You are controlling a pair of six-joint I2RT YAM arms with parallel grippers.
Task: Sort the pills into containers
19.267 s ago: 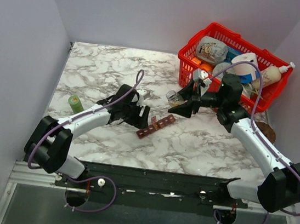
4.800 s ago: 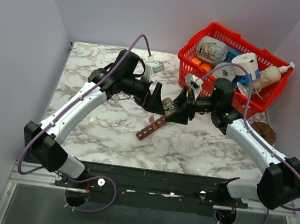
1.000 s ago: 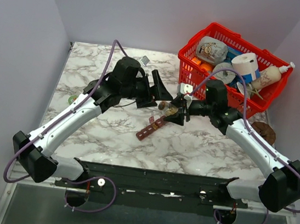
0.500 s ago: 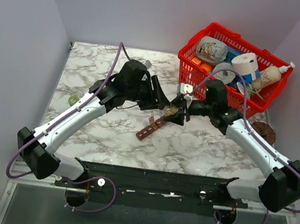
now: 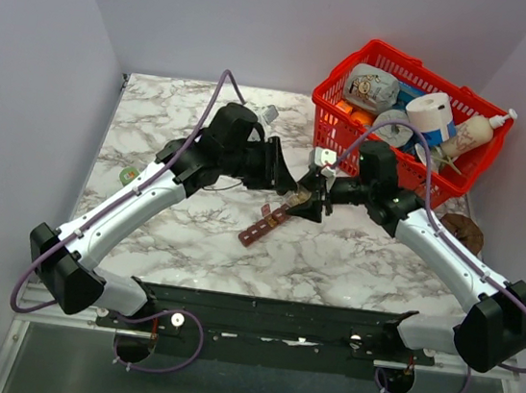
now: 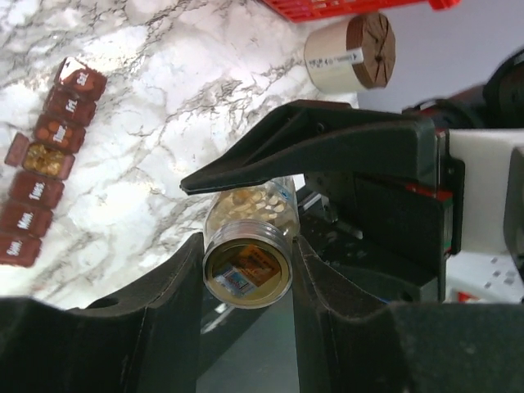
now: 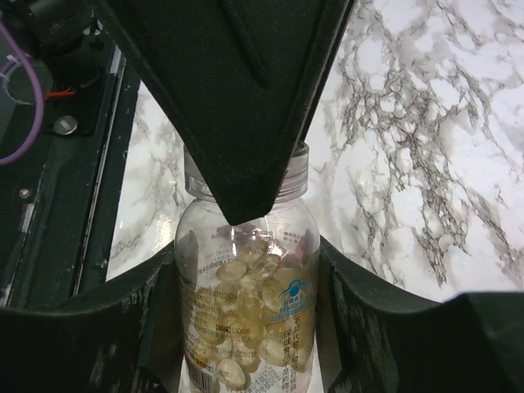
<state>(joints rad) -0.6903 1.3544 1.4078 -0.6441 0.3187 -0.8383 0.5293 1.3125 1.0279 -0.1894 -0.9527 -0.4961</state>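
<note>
A small clear bottle [image 7: 246,319] of pale yellow pills [image 6: 250,205] hangs above the marble between both arms. My right gripper [image 7: 246,327] is shut on its body. My left gripper [image 6: 247,270] is shut on its clear screw cap, one finger [image 7: 237,98] covering the mouth from the right wrist view. In the top view the two grippers meet at the bottle [image 5: 298,193]. The containers [image 5: 269,222], a red-brown strip of small compartments, lie on the table just below; two compartments [image 6: 47,143] hold orange-tan pills.
A red mesh basket [image 5: 334,119] full of bottles and rolls stands at the back right. A green cap [image 5: 128,175] lies at the left of the table. A tan cylinder with a brown end [image 6: 352,51] lies near the right edge.
My left gripper has come in toward the bottle and closed its jaws on the cap. The right arm and the bottle have moved down a little.
</note>
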